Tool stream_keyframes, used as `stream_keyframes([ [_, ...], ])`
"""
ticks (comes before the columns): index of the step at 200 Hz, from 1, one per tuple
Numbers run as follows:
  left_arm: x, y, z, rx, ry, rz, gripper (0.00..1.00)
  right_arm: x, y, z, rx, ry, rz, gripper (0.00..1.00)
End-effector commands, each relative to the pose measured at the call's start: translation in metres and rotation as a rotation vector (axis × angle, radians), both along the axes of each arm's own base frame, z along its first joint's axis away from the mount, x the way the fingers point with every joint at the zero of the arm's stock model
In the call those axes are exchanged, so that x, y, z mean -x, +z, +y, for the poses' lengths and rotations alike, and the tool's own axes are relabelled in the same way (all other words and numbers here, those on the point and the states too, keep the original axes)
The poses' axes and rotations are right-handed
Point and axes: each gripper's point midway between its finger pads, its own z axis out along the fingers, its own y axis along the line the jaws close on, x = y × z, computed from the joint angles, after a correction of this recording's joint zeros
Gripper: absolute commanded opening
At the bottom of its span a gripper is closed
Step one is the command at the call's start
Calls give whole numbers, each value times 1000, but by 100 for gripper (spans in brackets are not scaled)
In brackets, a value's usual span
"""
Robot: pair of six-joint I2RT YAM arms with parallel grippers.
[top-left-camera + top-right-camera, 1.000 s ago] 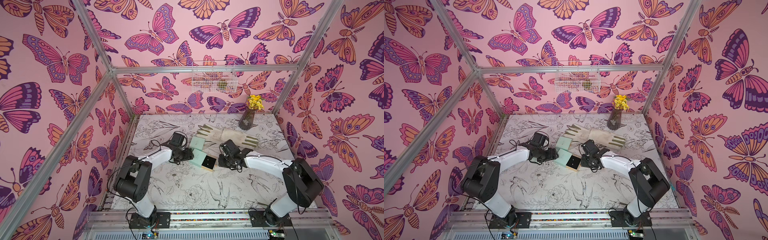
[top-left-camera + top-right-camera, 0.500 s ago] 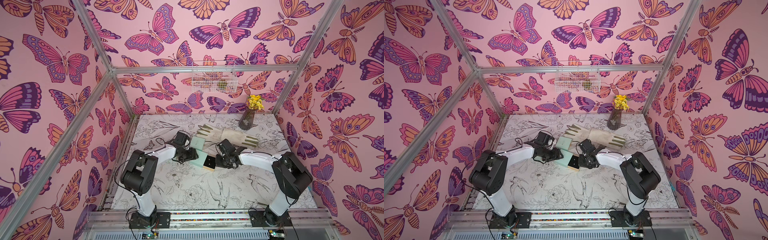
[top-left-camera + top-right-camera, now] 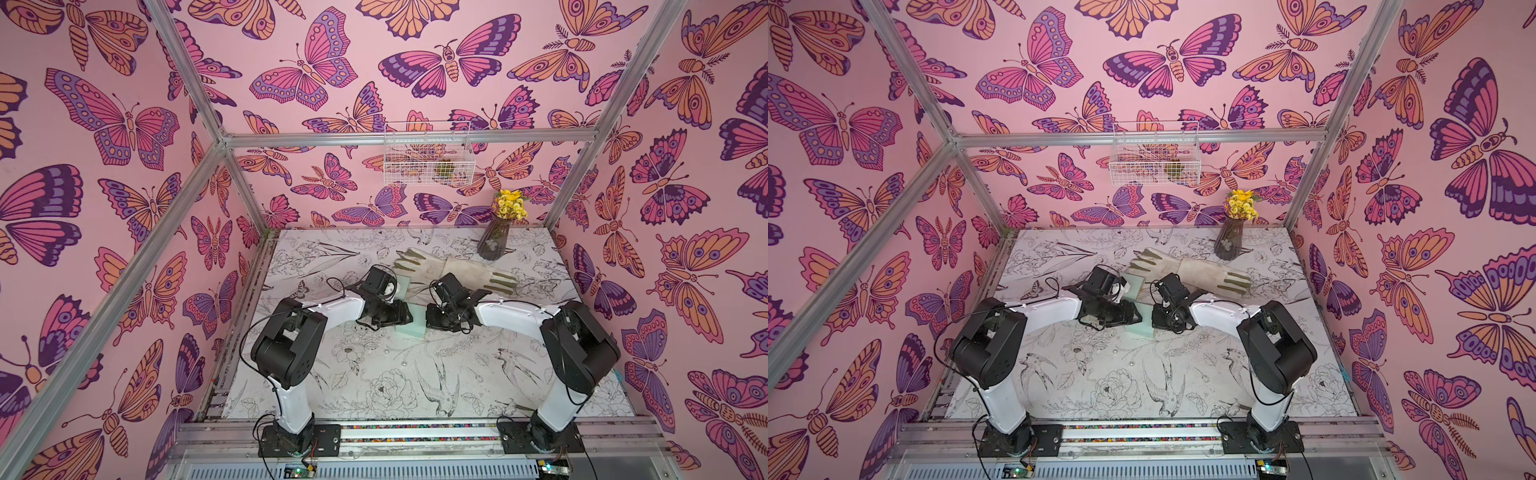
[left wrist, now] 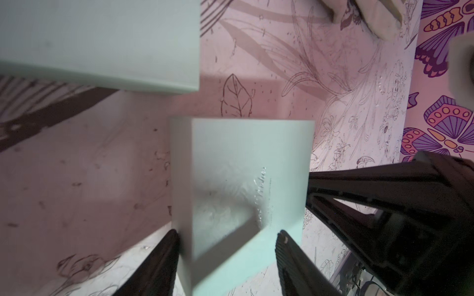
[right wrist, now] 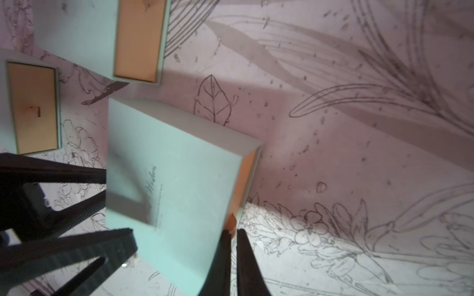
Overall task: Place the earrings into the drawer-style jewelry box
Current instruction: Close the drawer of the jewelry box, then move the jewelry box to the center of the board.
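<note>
The mint-green jewelry box [image 3: 411, 330] [image 3: 1140, 328] lies mid-table between both arms. Its lettered top [image 4: 243, 166] is shut over, and no earrings show anywhere. My left gripper [image 4: 227, 233] [image 3: 405, 319] is shut on the box, one finger on each long side. My right gripper [image 5: 233, 232] [image 3: 430, 320] is shut, its tips against the small orange tab [image 5: 232, 221] on the box's orange end [image 5: 243, 179]. Whether the tab is pinched is unclear.
A second mint box [image 3: 402, 286] sits just behind the left gripper; more mint boxes with orange ends [image 5: 138, 38] [image 5: 33, 107] lie nearby. Behind lie pale gloves [image 3: 453, 270] and a vase of yellow flowers [image 3: 494, 237]. Tiny shiny beads [image 3: 386, 351] [image 3: 405, 365] dot the table in front.
Both grippers have moved in on the box from either side. The left jaws narrowed onto it. The dark open inside of the drawer seen earlier no longer shows.
</note>
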Motion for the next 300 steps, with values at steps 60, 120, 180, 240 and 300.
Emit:
stream_keyframes([
  [60, -44, 3, -82, 63, -61, -64, 67, -40, 8, -70, 80, -97, -38, 11],
  [120, -61, 28, -67, -52, -22, -153, 78, -52, 22, -120, 294, -195, -111, 32],
  [180, -54, 107, 22, -182, 104, -384, 81, -50, 65, -118, 221, -214, -227, 42],
  [240, -52, 90, 159, -284, 453, -322, 80, -56, 95, -50, 295, -11, -386, 56],
  [300, -56, 35, 222, -395, 632, -101, 80, -62, 141, 0, 321, 70, -554, 78],
])
